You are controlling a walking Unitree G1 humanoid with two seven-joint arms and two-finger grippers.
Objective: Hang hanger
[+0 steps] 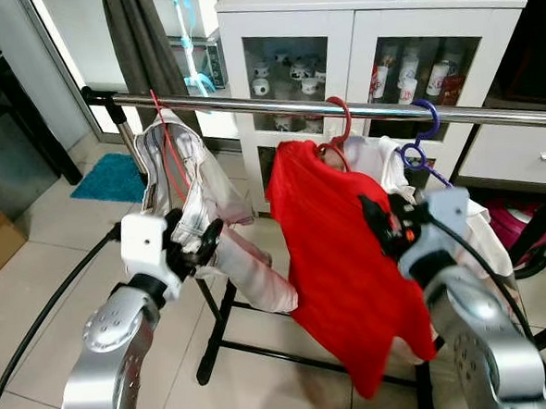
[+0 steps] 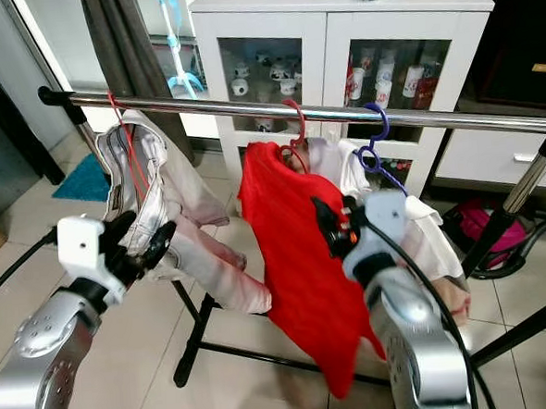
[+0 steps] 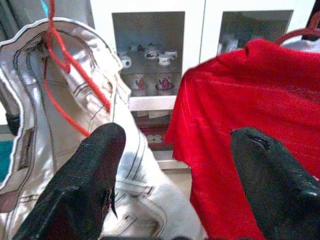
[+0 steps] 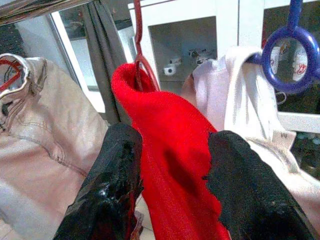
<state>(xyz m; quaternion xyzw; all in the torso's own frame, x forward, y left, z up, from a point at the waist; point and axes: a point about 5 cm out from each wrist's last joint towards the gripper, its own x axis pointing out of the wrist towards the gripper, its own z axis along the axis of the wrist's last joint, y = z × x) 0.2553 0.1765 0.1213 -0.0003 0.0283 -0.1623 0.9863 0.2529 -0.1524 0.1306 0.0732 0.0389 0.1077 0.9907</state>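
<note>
Our right tool (image 1: 383, 227) is open, fingers either side of the red shirt (image 1: 346, 256); our left tool (image 1: 194, 245) gapes open beside the pale trousers (image 1: 203, 199). Beyond, the red hanger (image 1: 337, 131) hooks over the steel rail (image 1: 276, 105), a blue hanger (image 1: 419, 140) beside it.

Hung along a rail (image 1: 276, 105): trousers (image 1: 203, 204) on a hanger (image 1: 165, 141) at left, a shirt (image 1: 346, 256) mid-rail, a second garment (image 1: 382, 161) just right of it. Stood behind the rail: a cabinet (image 1: 364, 32). Reached up before the clothes: left gripper (image 1: 194, 246) beside the trousers, right gripper (image 1: 386, 227) against the shirt.
</note>
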